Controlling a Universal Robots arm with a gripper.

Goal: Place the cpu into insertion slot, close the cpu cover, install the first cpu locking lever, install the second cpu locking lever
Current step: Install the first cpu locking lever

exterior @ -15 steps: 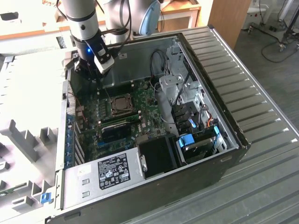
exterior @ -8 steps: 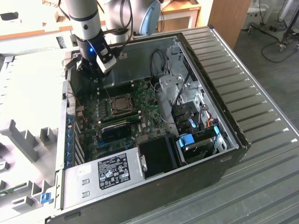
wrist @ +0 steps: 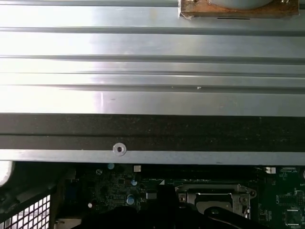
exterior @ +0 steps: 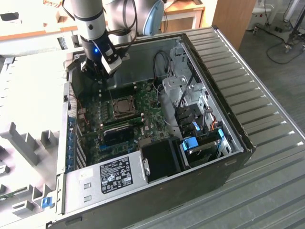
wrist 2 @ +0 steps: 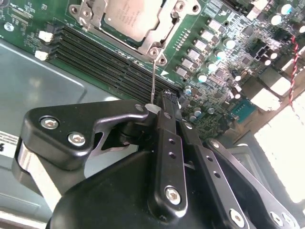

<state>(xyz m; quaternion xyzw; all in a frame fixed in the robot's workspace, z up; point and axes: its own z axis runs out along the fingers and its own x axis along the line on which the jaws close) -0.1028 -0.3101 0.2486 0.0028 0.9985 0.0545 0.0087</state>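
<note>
Black two-finger gripper (wrist 2: pixel 165 101) is pinched tight on a thin silvery wire locking lever (wrist 2: pixel 153 78), over the long black memory slots (wrist 2: pixel 109 57). Dull silver-grey square cpu (wrist 2: pixel 131 16) sits in the dark square insertion slot (exterior: pixel 116 109) on the green board (wrist 2: pixel 28 19), silvery frame cover (wrist 2: pixel 159 34) lying flat around it.

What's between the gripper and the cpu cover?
In the second wrist view: the dark memory slots, crossed by the thin locking lever running from the cpu cover to the gripper.

Bright light glares (harshly) off the ribbed metal (wrist: pixel 143 95).
</note>
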